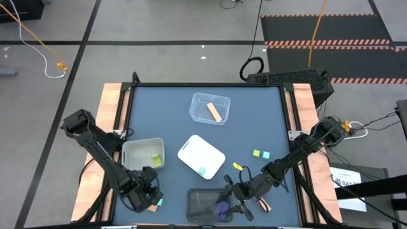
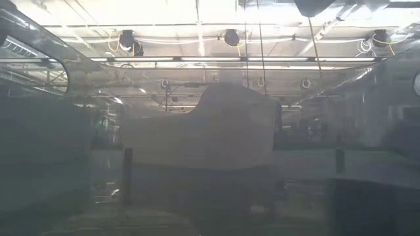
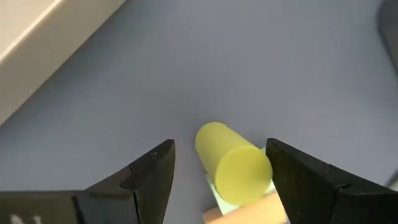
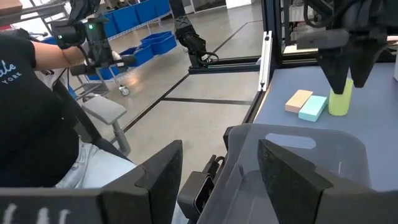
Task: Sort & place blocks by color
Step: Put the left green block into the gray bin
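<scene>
My left gripper (image 1: 151,193) (image 3: 221,149) is open near the table's near-left corner and points down over an upright yellow-green cylinder (image 3: 236,167) (image 4: 340,102). One finger stands on each side of the cylinder. A mint block (image 4: 313,107) (image 1: 159,202) and a salmon block (image 4: 298,99) lie right beside it. My right gripper (image 1: 230,194) (image 4: 221,149) is open and empty at the dark bin (image 1: 202,207), which holds purple blocks (image 1: 220,208). Loose on the table lie a yellow block (image 1: 237,166), a yellow-green cube (image 1: 257,153), a mint cube (image 1: 266,154) and a salmon bar (image 1: 264,205). My left gripper: one finger (image 3: 305,180) stands close against the cylinder's side (image 3: 264,165), and I cannot tell whether it touches. The other finger is clear of it, with table showing between.
A clear bin (image 1: 210,100) at the far middle holds a salmon bar (image 1: 216,112). The white bin (image 1: 137,152) on the left holds a yellow-green block (image 1: 156,159). A white tray (image 1: 194,151) in the middle carries a mint block (image 1: 202,170). A person (image 4: 31,112) sits beyond the table's edge.
</scene>
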